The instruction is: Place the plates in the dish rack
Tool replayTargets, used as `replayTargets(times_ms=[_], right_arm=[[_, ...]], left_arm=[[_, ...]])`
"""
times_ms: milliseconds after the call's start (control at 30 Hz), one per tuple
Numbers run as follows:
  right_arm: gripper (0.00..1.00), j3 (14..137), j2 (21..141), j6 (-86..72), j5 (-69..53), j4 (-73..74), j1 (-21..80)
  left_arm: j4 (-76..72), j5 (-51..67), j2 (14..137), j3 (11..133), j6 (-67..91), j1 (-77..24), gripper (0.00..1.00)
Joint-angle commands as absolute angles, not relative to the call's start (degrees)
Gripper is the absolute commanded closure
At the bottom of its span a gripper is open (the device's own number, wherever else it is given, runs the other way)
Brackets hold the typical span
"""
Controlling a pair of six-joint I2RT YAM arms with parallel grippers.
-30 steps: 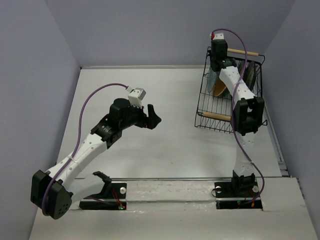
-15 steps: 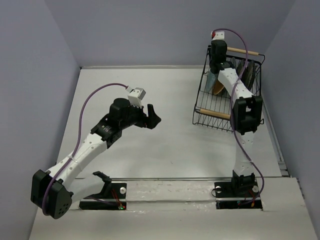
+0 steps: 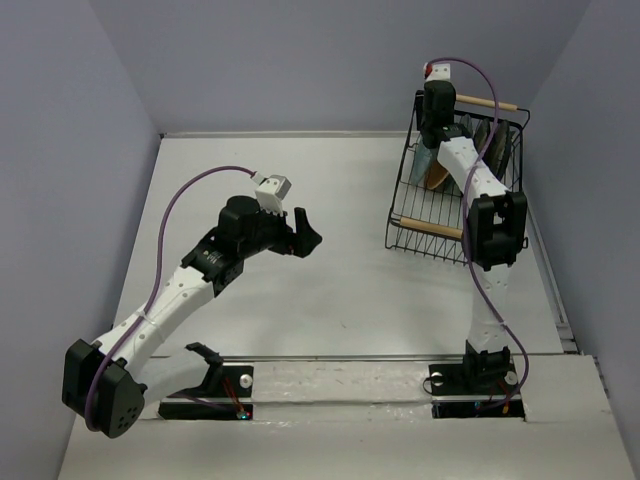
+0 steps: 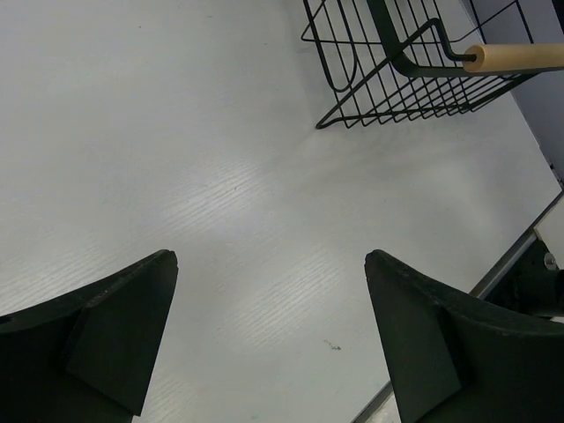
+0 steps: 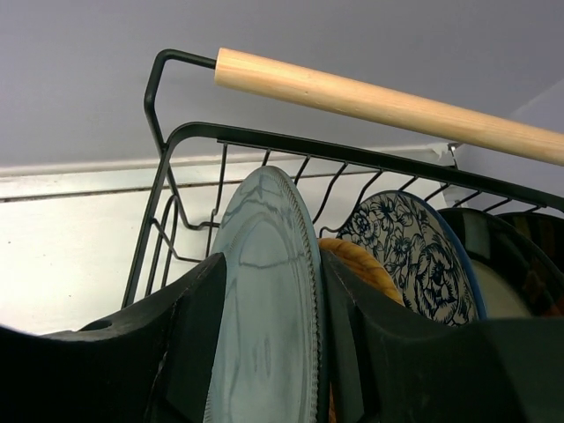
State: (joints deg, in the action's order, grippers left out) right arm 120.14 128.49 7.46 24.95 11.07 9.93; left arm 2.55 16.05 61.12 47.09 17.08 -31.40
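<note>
Grey-lilac walls, pale table [image 3: 330, 290], dish rack [image 3: 425, 205] pushed to the far right corner.

- Teal plate [image 5: 264, 220] stands on edge in the rack's leftmost slot, leaning a little, just under the far wooden handle [image 5: 379, 101].
- Behind it, in order: orange-tan plate [image 5: 361, 269], mostly hidden; white plate with blue flowers [image 5: 414, 256]; then a striped-rim plate [image 5: 507, 291]. The fifth plate is not made out from here.
- Right gripper [image 5: 275, 273] is down inside the rack with one finger on each side of the teal plate. A second ago the jaws were nearly closed on it; now they stand apart. Whether a pad is brushing the plate, I cannot tell.
- From above, the right arm has hardly shifted in that second. The rack's near end sits a touch farther in than it did.
- Left gripper [image 4: 269, 264] hangs over bare table mid-left, jaws spread wide, carrying nothing. No change there.

Reading: the teal plate has just been let go and the rack wires seem to be bearing it. Every plate I can find is in the rack, so loading looks all but done. What remains, by my judgement, is a straight lift of the right fingers without catching the rim or the divider wires. A snag could tip the teal plate onto the orange one.
</note>
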Motion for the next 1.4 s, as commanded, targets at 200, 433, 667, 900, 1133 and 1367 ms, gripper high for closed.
replayTargets(times_ms=[200,433,667,900,1133,1367], right_arm=[[0.49,126.5,131.0,5.6,19.9,10.4,10.4],[0.65,128.9,133.4,3.9,18.5,10.7,10.4],[0.84,124.5,131.7,3.3,17.8,10.5,10.4],[0.93,122.5,129.9,2.6,15.0,10.3,10.4],[0.93,122.7,130.3,1.7,12.3,10.4,9.8],[0.93,122.1,130.5,1.1,11.6,10.2,9.8]], left_arm=[[0.4,16.8,61.2,48.9,17.3,-31.3,0.01],[-2.5,20.3,64.8,49.5,21.1,-31.3,0.01],[-5.8,19.5,72.8,59.7,29.3,-33.6,0.01],[-6.2,17.6,90.9,80.6,32.7,-35.3,0.01],[-1.8,13.6,108.1,95.7,29.0,-37.5,0.01],[3.0,15.4,120.8,110.7,25.1,-38.3,0.01]])
